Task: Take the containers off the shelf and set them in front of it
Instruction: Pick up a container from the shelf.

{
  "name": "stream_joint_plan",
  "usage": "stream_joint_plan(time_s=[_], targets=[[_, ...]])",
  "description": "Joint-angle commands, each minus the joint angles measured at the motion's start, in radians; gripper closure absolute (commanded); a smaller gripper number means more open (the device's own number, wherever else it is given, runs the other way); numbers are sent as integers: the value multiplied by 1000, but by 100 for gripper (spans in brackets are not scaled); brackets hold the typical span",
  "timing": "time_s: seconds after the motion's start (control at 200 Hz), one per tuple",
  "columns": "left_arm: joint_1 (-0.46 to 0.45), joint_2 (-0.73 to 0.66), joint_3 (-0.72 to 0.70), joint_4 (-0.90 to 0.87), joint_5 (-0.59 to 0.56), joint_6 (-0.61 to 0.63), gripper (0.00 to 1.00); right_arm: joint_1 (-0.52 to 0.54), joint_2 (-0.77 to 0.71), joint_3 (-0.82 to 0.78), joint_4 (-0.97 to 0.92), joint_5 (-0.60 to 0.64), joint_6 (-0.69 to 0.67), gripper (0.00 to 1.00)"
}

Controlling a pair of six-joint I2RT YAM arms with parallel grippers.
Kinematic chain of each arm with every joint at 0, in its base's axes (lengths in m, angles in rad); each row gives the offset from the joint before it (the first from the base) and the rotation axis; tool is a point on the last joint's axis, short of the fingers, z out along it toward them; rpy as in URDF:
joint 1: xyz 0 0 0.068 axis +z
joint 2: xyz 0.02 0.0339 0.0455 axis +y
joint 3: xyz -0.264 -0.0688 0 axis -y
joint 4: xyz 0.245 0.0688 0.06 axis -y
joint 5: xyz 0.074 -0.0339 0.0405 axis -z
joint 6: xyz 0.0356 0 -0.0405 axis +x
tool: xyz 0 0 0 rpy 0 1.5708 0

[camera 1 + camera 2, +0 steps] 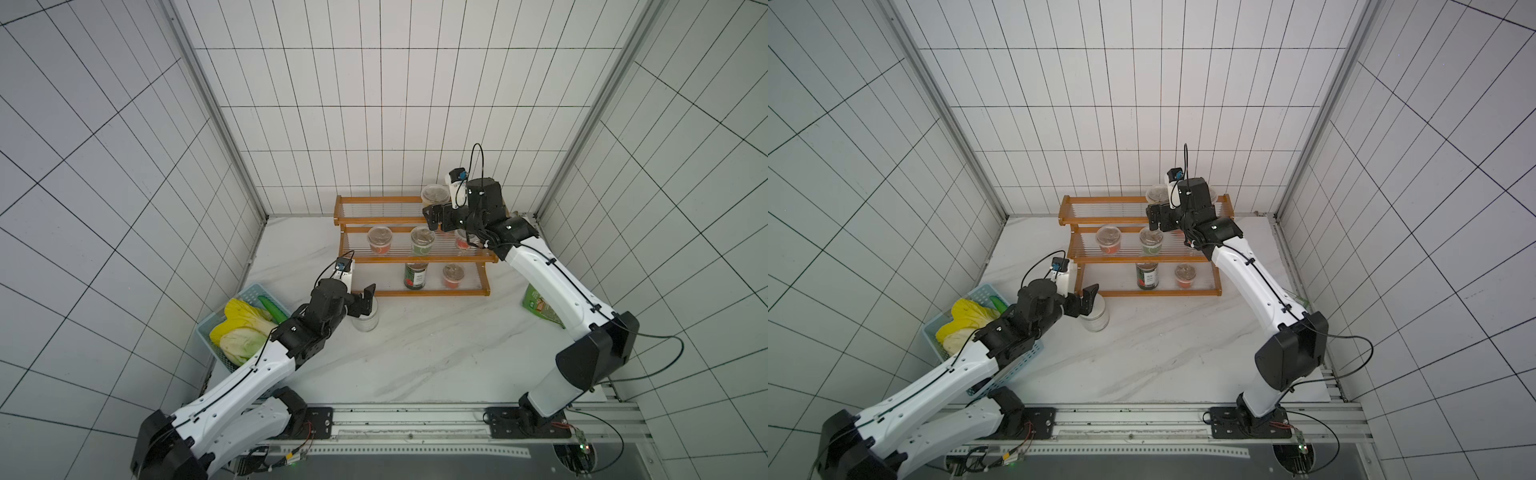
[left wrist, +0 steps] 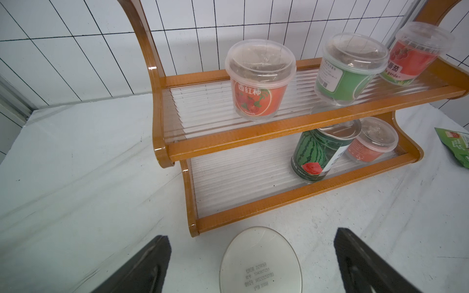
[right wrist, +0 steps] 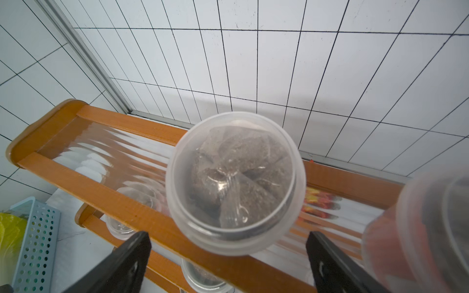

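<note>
Hovering left pincer (image 1: 365, 300) spread, tips either side of jar (image 2: 260, 261) lid; jar upright on table (image 1: 415, 353), just before shelf (image 1: 415, 259); right pincer (image 1: 433, 216) spread, top-tier cup (image 3: 236, 177) between tips, contact unclear; tin (image 2: 319, 154), other cups (image 2: 258, 83) beyond left pincer, lower tiers.

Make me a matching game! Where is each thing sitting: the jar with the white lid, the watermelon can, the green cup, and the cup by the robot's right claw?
Things
1. white-lidded jar
2. watermelon can
3. green-banded cup
4. clear cup by the right gripper

Places
A. top tier of the shelf
B. on the table, in front of the shelf
C. bottom tier
D. middle tier

Pairs: 1-B, 2-C, 3-D, 4-A
</note>
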Motion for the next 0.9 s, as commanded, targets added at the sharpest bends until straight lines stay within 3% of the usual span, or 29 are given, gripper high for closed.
stream_joint_plan(time_s=[0.0,0.215,0.595,0.895], targets=[[6,0,21,14,17,18,2,7,27,72,20,65,-37,1],[9,-7,7,13,18,21,1,7,80,130,19,112,-61,1],[20,-18,2,11,18,32,1,3,134,186,36,88,-101,0],[26,-14,3,13,25,34,1,3,129,172,65,86,-120,7]])
